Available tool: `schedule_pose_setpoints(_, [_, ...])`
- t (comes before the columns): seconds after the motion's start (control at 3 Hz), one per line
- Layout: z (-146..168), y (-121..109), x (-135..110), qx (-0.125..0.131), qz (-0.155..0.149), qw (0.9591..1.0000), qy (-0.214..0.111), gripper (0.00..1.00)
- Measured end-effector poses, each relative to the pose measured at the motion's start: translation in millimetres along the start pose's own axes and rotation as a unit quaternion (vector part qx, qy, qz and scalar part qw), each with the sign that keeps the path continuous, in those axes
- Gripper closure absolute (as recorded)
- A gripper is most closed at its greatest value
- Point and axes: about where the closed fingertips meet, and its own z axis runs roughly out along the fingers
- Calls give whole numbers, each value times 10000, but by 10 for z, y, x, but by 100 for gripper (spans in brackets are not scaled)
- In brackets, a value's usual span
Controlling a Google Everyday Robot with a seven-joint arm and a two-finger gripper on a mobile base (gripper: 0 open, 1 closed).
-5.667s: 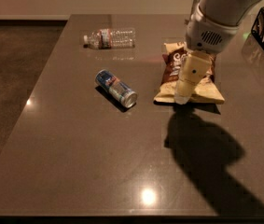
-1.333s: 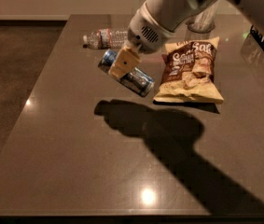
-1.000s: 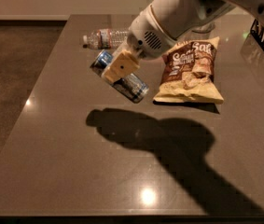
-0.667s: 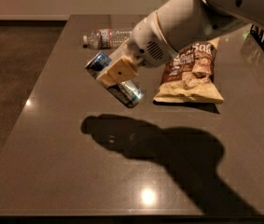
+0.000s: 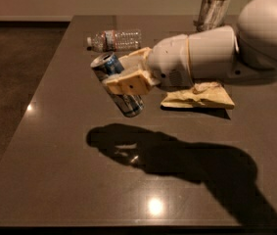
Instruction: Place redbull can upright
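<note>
The redbull can point(image 5: 109, 66), blue and silver with a silver top, is held in the air above the dark table point(image 5: 55, 146), tilted with its top up and to the left. My gripper point(image 5: 127, 80) is shut on the can's middle, its cream fingers point(image 5: 128, 83) wrapped across it. The can's lower end point(image 5: 130, 105) sticks out below the fingers. The arm reaches in from the right. Its shadow lies on the table below.
A clear plastic water bottle point(image 5: 114, 39) lies on its side at the back of the table. A chip bag point(image 5: 201, 96) lies flat under the arm at right. A glass-like container point(image 5: 211, 11) stands at the back right.
My gripper closed on the can where it lay on the table and lifted it up and toward the camera. The can has risen clear of the table and tilted more upright.
</note>
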Motion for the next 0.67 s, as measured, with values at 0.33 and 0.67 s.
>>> schedule_pose_setpoints(0.33, [-86, -14, 109, 139, -140, 9985, -520, 100])
schedule_pose_setpoints(0.67, [-168, -65, 291, 175, -232, 9960, -842, 100])
